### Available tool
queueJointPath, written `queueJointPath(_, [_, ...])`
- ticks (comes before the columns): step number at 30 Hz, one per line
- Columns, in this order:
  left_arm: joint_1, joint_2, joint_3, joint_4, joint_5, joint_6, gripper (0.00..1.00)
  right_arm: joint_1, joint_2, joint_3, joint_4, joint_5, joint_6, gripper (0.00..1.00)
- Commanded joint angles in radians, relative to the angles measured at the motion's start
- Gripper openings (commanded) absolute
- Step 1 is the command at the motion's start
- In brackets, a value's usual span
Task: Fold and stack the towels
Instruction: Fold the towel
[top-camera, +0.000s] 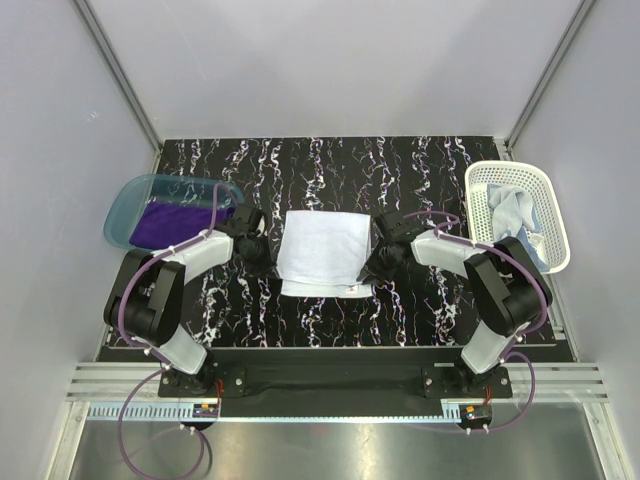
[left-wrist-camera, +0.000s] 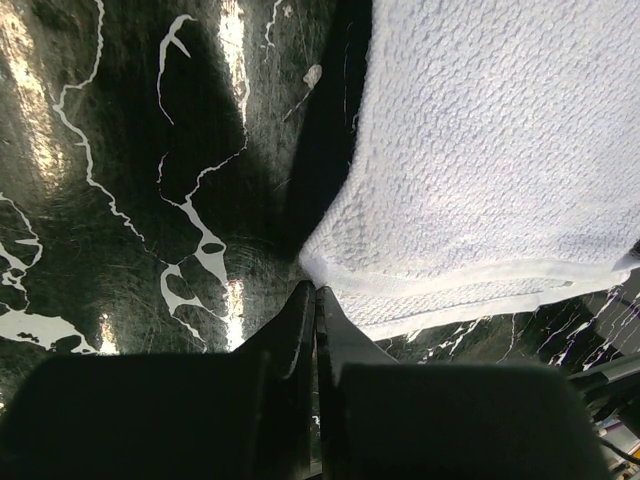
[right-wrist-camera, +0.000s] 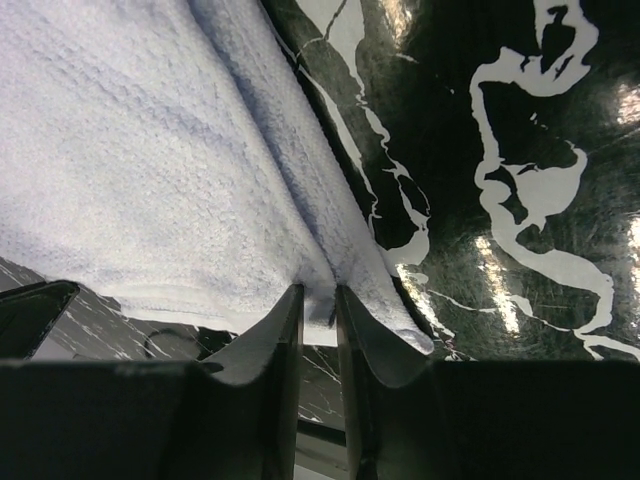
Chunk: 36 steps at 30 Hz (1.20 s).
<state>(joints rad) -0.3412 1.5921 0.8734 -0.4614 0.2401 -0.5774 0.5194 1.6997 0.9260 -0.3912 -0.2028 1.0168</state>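
The white towel (top-camera: 322, 250) lies in the middle of the black marbled table, part folded with a lower layer showing at its near edge. My left gripper (top-camera: 268, 252) is shut on its left edge; the wrist view shows the towel (left-wrist-camera: 480, 150) pinched at the fingertips (left-wrist-camera: 317, 288). My right gripper (top-camera: 378, 258) is shut on its right edge, with towel cloth (right-wrist-camera: 150, 160) held between the fingers (right-wrist-camera: 318, 292). The purple towel (top-camera: 170, 222) lies in the teal tray. The light blue towel (top-camera: 512, 212) sits crumpled in the white basket.
The translucent teal tray (top-camera: 125, 208) stands at the far left. The white mesh basket (top-camera: 555, 225) stands at the far right. Grey walls close in the table on three sides. The arm bases sit on a rail at the near edge.
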Motion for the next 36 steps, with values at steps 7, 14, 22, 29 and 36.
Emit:
queueJointPath(7, [-0.012,-0.035,0.035,0.021,0.019,-0.012,0.00,0.014,0.000,0.046,0.008,0.017,-0.004,0.00])
queueJointPath(14, [-0.012,-0.115,0.179,-0.135,0.011,-0.009,0.00,0.014,-0.084,0.165,-0.149,0.086,-0.130,0.00])
queueJointPath(22, [-0.111,-0.254,0.035,-0.094,0.047,-0.088,0.00,0.014,-0.230,-0.035,-0.108,0.046,-0.216,0.00])
queueJointPath(29, [-0.116,-0.176,-0.151,0.046,0.013,-0.084,0.00,0.014,-0.226,-0.206,0.021,0.040,-0.208,0.00])
queueJointPath(36, [-0.116,-0.162,-0.165,0.053,-0.005,-0.065,0.00,0.014,-0.213,-0.266,0.069,0.034,-0.201,0.00])
